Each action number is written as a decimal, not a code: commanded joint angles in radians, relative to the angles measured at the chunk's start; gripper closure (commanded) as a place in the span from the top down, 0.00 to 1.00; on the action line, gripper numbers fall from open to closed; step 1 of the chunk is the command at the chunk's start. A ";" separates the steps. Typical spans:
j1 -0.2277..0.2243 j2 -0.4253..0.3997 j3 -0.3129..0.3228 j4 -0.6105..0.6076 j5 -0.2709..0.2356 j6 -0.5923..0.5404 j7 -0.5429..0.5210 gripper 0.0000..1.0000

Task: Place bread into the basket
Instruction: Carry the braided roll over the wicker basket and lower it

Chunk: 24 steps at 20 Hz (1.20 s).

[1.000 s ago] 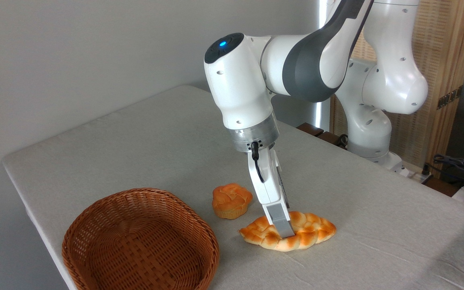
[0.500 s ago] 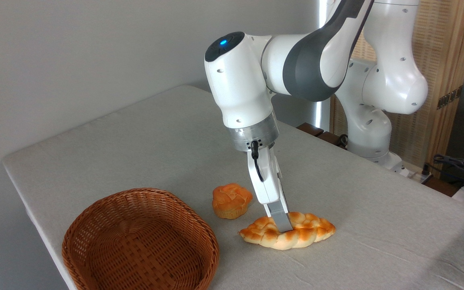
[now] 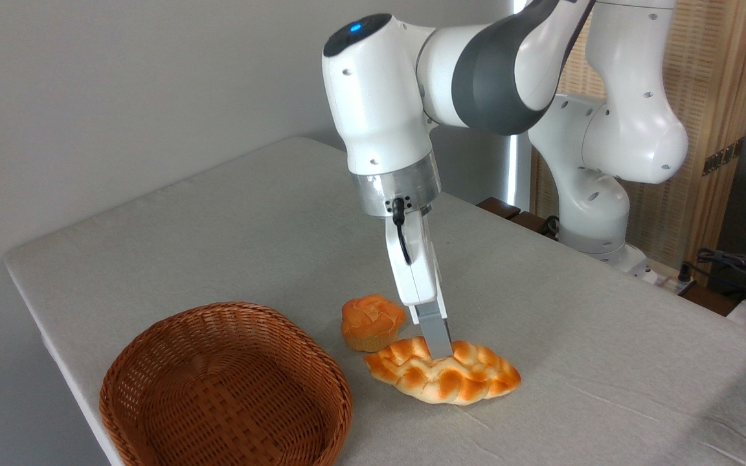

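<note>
Claw (image 3: 439, 349) clamped on bread (image 3: 443, 377)

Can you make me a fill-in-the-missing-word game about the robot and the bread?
1. The basket has ___ inside it.
2. The gripper has its fingers on the long braided ___.
3. The small round bun sits on the ___, beside the bread.

Missing words: nothing; bread; table

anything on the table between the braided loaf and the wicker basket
In the fixed camera view, only bare grey tablecloth separates the long braided golden loaf from the reddish-brown woven basket. The small round orange bun sits behind that gap, not in it.
</note>
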 commanded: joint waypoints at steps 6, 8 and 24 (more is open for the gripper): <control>-0.008 0.002 0.009 0.216 -0.001 -0.194 -0.012 0.00; -0.010 0.066 -0.007 0.318 -0.006 -0.210 -0.068 0.00; -0.013 0.384 -0.108 0.616 -0.076 -0.090 -0.902 0.00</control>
